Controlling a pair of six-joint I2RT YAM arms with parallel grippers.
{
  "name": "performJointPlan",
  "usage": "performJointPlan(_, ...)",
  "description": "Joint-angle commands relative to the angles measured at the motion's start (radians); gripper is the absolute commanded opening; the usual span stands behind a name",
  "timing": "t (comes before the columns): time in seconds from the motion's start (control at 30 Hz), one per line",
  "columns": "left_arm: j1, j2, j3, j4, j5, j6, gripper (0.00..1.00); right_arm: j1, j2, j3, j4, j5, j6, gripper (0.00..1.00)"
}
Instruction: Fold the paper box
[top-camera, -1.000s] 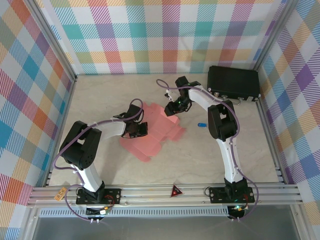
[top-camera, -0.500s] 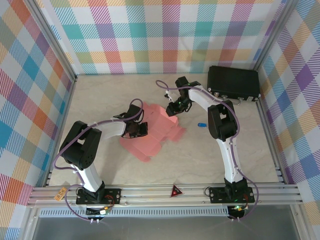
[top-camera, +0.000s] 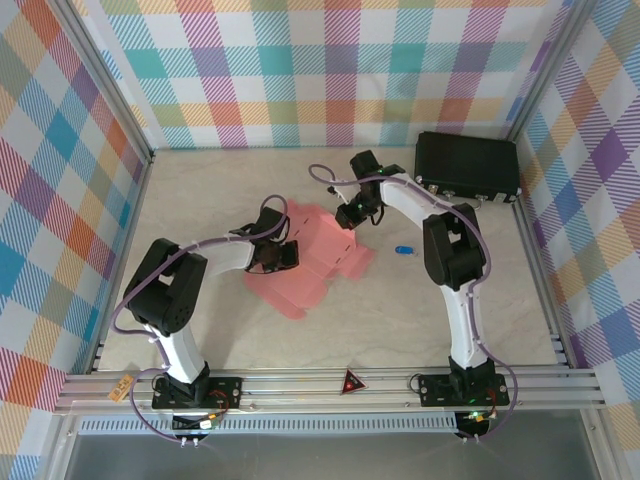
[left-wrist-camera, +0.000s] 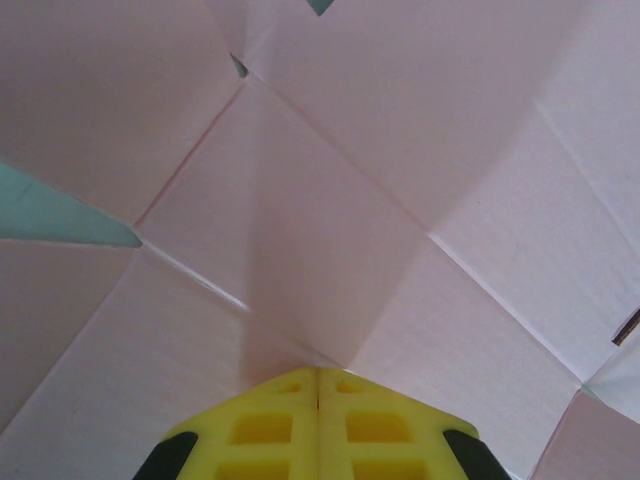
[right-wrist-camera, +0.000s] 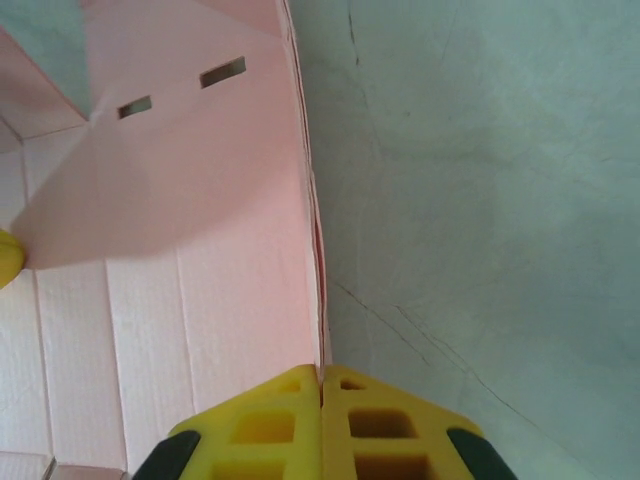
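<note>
The paper box is a salmon-pink die-cut sheet, mostly flat on the table's middle, with creased panels and flaps. My left gripper is at its left part. In the left wrist view its yellow fingertips are shut together and rest on a pink panel, with nothing between them. My right gripper is at the sheet's far right corner. In the right wrist view its jaws are shut on the raised edge of a pink flap, which runs straight into the gap between them.
A black case lies at the back right. A small blue object sits on the table right of the sheet. Checked walls close in three sides. A red triangle marker is on the front rail.
My right gripper has shut on the flap's edge and risen slightly. The left gripper has stayed shut on the sheet.
</note>
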Motion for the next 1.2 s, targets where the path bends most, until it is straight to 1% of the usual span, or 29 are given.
performJointPlan(0.0,-0.015,0.076,0.018,0.000,0.013,-0.040,0.00,0.031,-0.079,-0.037,0.111,0.070,-0.073,0.05)
performJointPlan(0.17,-0.015,0.125,0.084,0.025,0.057,-0.061,0.00,0.069,-0.119,-0.092,0.183,0.187,-0.153,0.03)
performJointPlan(0.3,-0.015,0.091,0.101,0.029,0.072,-0.061,0.00,0.081,-0.156,-0.150,0.271,0.265,-0.189,0.02)
performJointPlan(0.4,-0.015,0.024,0.076,0.029,0.049,-0.053,0.09,0.081,-0.182,-0.185,0.331,0.301,-0.205,0.02)
performJointPlan(0.53,-0.012,-0.070,0.016,0.018,-0.012,-0.048,0.24,0.086,-0.210,-0.227,0.397,0.306,-0.248,0.01)
performJointPlan(0.57,-0.012,-0.090,-0.003,0.018,-0.027,-0.050,0.26,0.087,-0.212,-0.234,0.405,0.303,-0.257,0.01)
performJointPlan(0.63,-0.008,-0.126,-0.042,0.014,-0.059,-0.052,0.31,0.091,-0.211,-0.234,0.411,0.299,-0.271,0.01)
performJointPlan(0.73,0.001,-0.167,-0.089,0.008,-0.090,-0.050,0.32,0.102,-0.200,-0.222,0.408,0.313,-0.286,0.01)
performJointPlan(0.8,0.010,-0.179,-0.114,0.005,-0.086,-0.045,0.32,0.109,-0.195,-0.222,0.414,0.326,-0.305,0.01)
performJointPlan(0.87,0.013,-0.180,-0.133,0.001,-0.078,-0.038,0.28,0.118,-0.195,-0.228,0.429,0.336,-0.326,0.01)
performJointPlan(1.03,0.014,-0.181,-0.188,0.015,-0.078,-0.047,0.14,0.138,-0.188,-0.227,0.448,0.378,-0.368,0.02)
performJointPlan(1.13,0.014,-0.171,-0.202,0.024,-0.083,-0.061,0.01,0.150,-0.187,-0.237,0.472,0.410,-0.391,0.02)
performJointPlan(1.17,0.014,-0.167,-0.207,0.031,-0.082,-0.067,0.00,0.154,-0.189,-0.245,0.481,0.417,-0.398,0.02)
